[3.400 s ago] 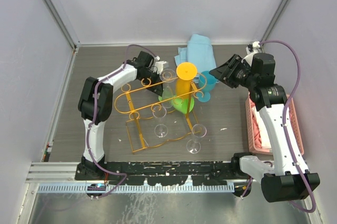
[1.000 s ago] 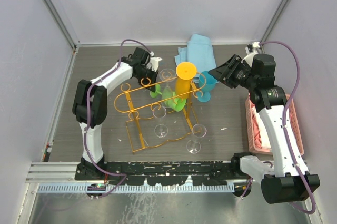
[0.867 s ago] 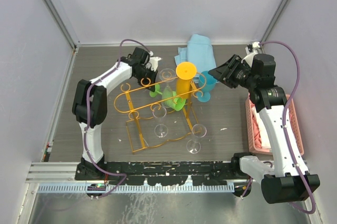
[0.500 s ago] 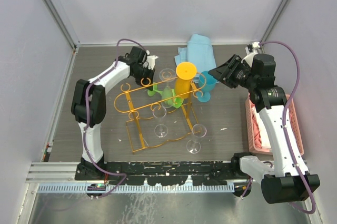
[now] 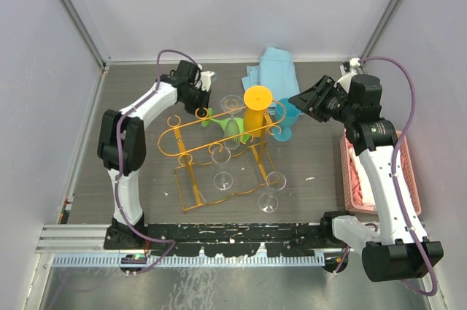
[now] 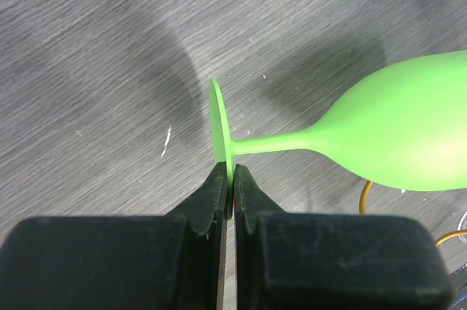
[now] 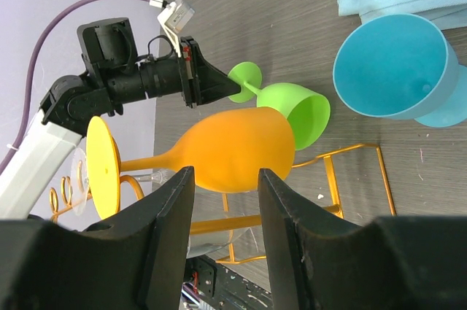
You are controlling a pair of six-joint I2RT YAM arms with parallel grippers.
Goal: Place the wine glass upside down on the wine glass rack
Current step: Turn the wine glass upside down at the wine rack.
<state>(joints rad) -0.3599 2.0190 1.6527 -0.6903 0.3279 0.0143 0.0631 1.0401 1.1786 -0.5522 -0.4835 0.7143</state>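
Since the earlier overhead views the left gripper (image 6: 232,179) has drawn back toward the upper left of the frame. It has taken the green wine glass (image 6: 394,135) along, but the bowl still lies close beside the orange glass (image 7: 233,149) on the wine glass rack (image 5: 182,131). The jaws are pinched together on the thin edge of the glass's foot. The glass is on its side with the stem level and the bowl pointing right in the wrist view, above the grey table (image 6: 87,47). Whether it touches the rack I cannot tell.

This looks like the lining-up step — the glass is carried but not yet hung. The next move would call for tipping the bowl downward and sliding the stem into a free loop so the foot rests on the rail. With so slim a hold, the glass may pivot.

The right gripper (image 7: 225,179) waits at the upper right, jaws apart and holding nothing.

The green bowl is empty, and so is the blue cup (image 7: 390,66) beside the rack. A pink basket (image 5: 349,179) at the right edge holds something pale that I cannot make out.
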